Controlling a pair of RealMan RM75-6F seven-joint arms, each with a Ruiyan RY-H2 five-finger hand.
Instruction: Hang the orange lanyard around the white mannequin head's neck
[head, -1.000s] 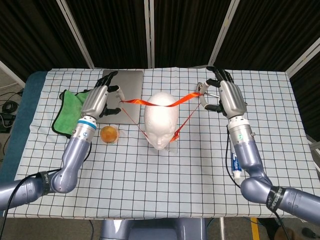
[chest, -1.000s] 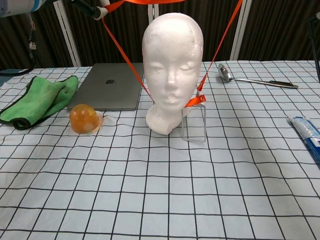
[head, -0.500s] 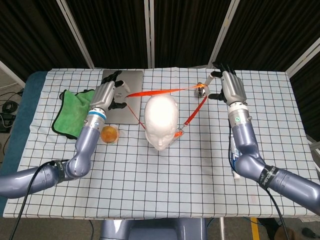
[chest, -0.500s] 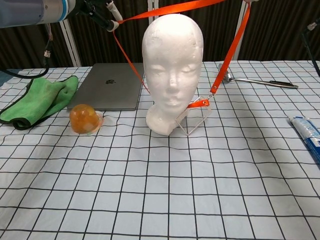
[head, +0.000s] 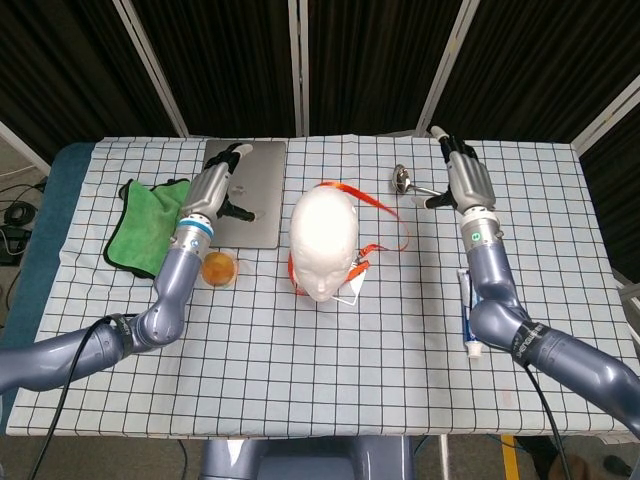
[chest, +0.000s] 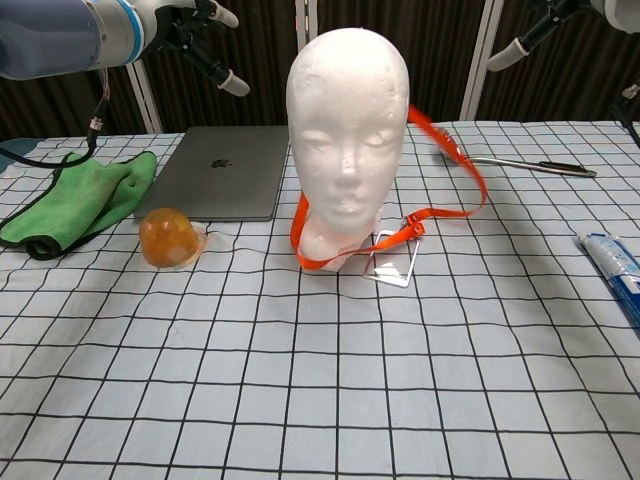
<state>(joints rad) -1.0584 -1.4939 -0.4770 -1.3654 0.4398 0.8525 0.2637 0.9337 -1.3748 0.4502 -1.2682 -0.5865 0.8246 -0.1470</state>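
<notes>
With both my left hand (head: 215, 190) and right hand (head: 462, 181) spread and empty, the orange lanyard (chest: 448, 160) lies between them looped around the white mannequin head (chest: 347, 110)'s neck, so I judge only settling and withdrawal remain.

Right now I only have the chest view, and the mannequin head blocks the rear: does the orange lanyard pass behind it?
Observer: Yes. In the head view the orange lanyard runs across the back of the mannequin head without a break.
Operator: Is either hand holding it? I see only fingertips.
Observer: The left hand is spread over the laptop's edge and holds nothing.
Operator: And the right?
Observer: The right hand is open too, beside the spoon, apart from the strap.
</notes>
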